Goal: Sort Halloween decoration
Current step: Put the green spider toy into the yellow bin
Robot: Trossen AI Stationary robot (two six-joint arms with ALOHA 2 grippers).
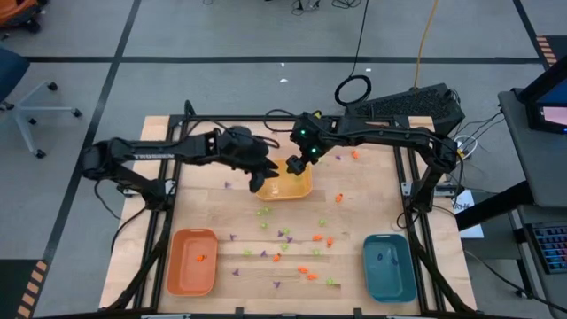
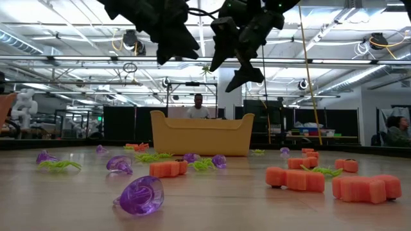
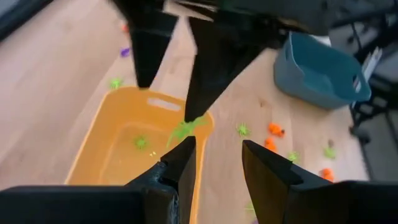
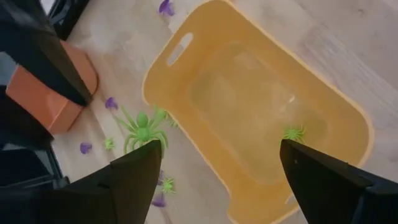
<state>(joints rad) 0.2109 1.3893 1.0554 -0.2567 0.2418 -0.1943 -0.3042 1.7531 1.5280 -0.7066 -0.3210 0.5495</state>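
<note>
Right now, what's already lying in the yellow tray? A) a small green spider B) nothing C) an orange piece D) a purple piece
A: the right wrist view shows one small green spider on the floor of the yellow tray, with no orange or purple piece inside it.

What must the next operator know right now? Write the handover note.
Right gripper: open above the yellow tray. A green spider hangs at one fingertip by the tray's rim; I cannot tell if it has let go.
Left gripper: part open, empty, over the same tray.
Done: one spider in the yellow tray; one orange piece in the orange tray.
Left: many loose pieces, orange, green and purple, on the table. Teal tray: contents unclear.
</note>
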